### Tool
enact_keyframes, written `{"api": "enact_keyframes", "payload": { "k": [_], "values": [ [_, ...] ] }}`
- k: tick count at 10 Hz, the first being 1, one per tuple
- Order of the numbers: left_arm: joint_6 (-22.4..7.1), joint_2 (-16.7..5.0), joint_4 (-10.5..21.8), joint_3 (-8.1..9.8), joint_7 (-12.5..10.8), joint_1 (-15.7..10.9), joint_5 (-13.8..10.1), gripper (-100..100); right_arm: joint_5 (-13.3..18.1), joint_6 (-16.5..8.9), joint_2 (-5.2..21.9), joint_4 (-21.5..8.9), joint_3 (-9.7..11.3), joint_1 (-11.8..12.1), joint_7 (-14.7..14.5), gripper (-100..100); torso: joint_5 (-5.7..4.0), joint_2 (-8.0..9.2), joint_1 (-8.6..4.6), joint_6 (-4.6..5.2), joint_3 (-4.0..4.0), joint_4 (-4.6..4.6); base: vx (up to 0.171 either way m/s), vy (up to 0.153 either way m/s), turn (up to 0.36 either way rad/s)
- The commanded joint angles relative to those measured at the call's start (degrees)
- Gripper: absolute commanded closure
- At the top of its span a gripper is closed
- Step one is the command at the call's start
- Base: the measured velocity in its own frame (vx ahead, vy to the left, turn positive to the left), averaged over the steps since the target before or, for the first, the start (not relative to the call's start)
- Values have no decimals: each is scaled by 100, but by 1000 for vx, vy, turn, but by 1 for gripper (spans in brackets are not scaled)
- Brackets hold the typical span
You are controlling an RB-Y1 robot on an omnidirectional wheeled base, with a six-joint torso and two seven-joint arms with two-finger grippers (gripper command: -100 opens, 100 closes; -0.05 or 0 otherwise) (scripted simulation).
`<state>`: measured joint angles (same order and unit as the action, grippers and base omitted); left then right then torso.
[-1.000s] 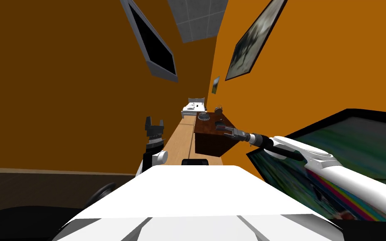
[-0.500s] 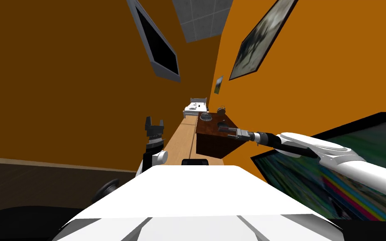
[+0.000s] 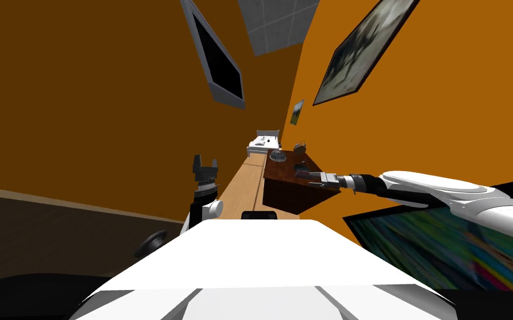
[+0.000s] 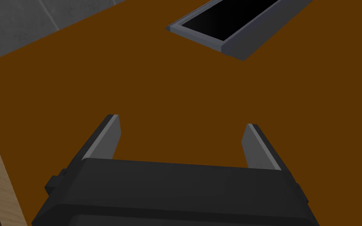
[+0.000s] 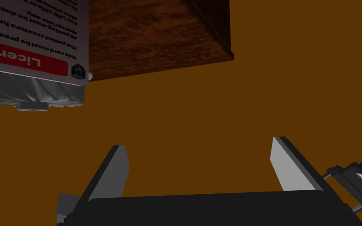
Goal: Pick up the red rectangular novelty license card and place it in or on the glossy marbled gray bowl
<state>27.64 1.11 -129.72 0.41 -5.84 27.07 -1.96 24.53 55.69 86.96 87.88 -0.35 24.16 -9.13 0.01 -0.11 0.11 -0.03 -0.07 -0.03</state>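
your right gripper (image 5: 199,143) has its 2 fingers wide and empty, the red-banded card (image 5: 31,43) is in front of a ridged gray thing (image 5: 31,94) well apart, outside them; left gripper (image 4: 182,121) wide too.

Right wrist view: card (image 5: 31,39) cut off by the picture's edge. Only part of a red band lettered "Licenc" and a few lines of print show. It hides part of a ridged grey thing behind it; that thing is also cut off.

Head view: small ridged thing (image 3: 278,156) and small round thing (image 3: 299,147) at the far end of the dark wood surface (image 3: 285,169), too small to identify.
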Motion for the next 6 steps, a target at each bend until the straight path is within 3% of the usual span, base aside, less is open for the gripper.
{"api": "enact_keyframes", "payload": {
  "k": [1,6],
  "values": [
    [0,0,0,0,0,0,0,0,69,94,217,-186,31,16,-27,-100,0,0,0,0,0,0,26,12,101],
    [0,0,0,1,0,1,0,0,503,186,972,-694,197,333,-9,-100,-2,0,-3,5,0,0,28,15,159]
  ]
}}
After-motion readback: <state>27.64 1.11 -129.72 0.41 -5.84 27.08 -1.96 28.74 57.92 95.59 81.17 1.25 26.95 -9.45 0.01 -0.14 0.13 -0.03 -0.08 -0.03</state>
